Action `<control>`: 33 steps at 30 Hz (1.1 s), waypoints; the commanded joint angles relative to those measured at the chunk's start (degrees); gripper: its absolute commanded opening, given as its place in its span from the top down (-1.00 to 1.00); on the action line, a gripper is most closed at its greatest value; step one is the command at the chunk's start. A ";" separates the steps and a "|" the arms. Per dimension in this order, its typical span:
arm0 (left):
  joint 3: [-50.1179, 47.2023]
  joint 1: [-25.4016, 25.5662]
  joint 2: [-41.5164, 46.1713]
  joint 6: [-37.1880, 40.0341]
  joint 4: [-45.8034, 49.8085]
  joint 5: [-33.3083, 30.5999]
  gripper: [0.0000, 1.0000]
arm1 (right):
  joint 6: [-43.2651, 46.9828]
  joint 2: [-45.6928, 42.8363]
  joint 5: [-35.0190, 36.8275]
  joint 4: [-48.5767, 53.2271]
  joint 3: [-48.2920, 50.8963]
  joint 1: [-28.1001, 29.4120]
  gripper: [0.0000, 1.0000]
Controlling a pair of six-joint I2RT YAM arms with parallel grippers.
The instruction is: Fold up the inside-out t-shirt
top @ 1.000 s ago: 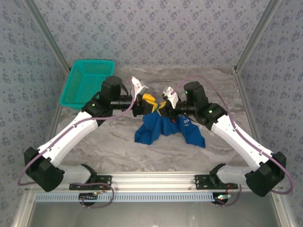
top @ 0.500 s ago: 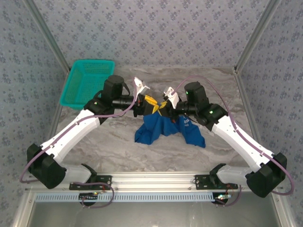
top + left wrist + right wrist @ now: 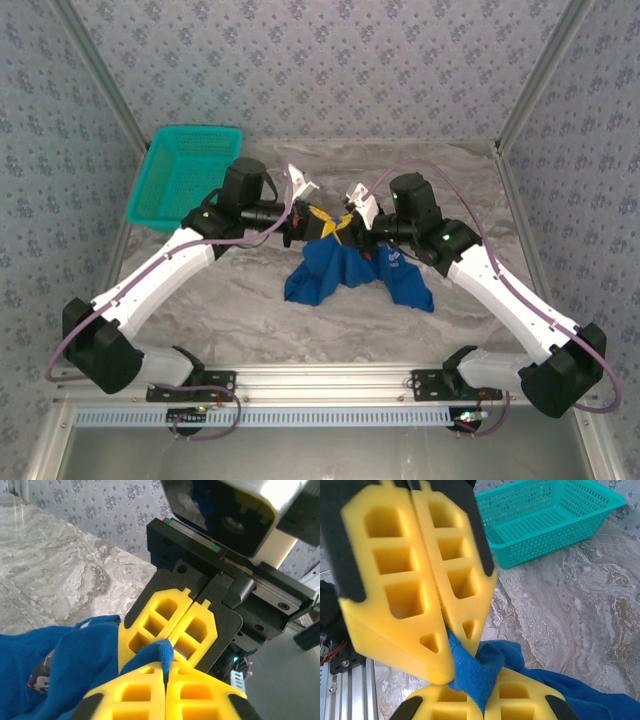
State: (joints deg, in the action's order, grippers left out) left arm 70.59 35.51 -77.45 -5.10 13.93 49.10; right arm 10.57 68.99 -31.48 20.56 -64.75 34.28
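Nearest the arm bases, and well to the near right of the teal plastic mesh basket (image 3: 185,175), the royal-blue cotton t-shirt (image 3: 345,272) spreads in two crumpled lobes, one toward the basket's side and one away from it. Their lower folds seem to rest on the grey marbled table (image 3: 230,300). As it lies, the long axis of the bunch runs left to right, roughly parallel to the near edge, and the middle is drawn up into a peak pointing away from the arm bases. Just beyond the lobes, on the side nearer the basket, the left gripper (image 3: 324,224) has its yellow pads pressed together on a small fold of the blue cloth at that peak. The right gripper (image 3: 345,228) is tip to tip with it on the side farther from the basket, likewise clamped on a strip of the same fold. Pinching one spot side by side looks like a way to hand the cloth over from the right gripper to the left, though which seam or edge they have cannot be told. Farthest off, the basket sits at the far left, apart from the cloth.
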 commanded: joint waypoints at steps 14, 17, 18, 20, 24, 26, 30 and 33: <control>-6.40 -8.14 12.26 -10.65 -3.08 -16.76 1.00 | -30.68 -6.32 40.69 16.10 13.88 3.41 -0.56; -6.97 -8.87 13.77 -10.09 -2.50 -16.76 1.00 | -30.93 -1.77 41.28 7.27 17.78 3.26 -0.58; -6.87 -9.05 14.11 -9.65 -2.11 -16.84 1.00 | -30.78 0.43 42.77 6.38 17.69 3.07 -0.57; -6.61 -9.60 14.82 -9.05 -1.04 -17.87 1.00 | -29.73 4.64 46.20 7.72 15.81 1.62 -0.23; -6.87 -11.34 16.38 -10.91 -0.51 -22.43 1.00 | -25.79 4.44 44.30 11.13 12.36 -4.88 0.72; -7.82 -12.11 17.29 -12.19 -1.83 -23.57 1.00 | -24.21 1.42 42.18 11.57 10.62 -8.59 1.00; -7.80 -12.48 17.95 -12.32 -1.10 -25.37 1.00 | -21.71 -1.68 40.49 16.05 6.65 -12.88 1.00; -7.98 -12.48 17.69 -12.79 -1.33 -24.58 1.00 | -21.32 -3.35 29.08 14.29 8.20 -9.48 0.73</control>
State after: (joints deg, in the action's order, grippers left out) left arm 62.46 23.24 -60.84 -16.69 13.76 25.34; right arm -12.60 66.87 6.83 32.71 -57.28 21.96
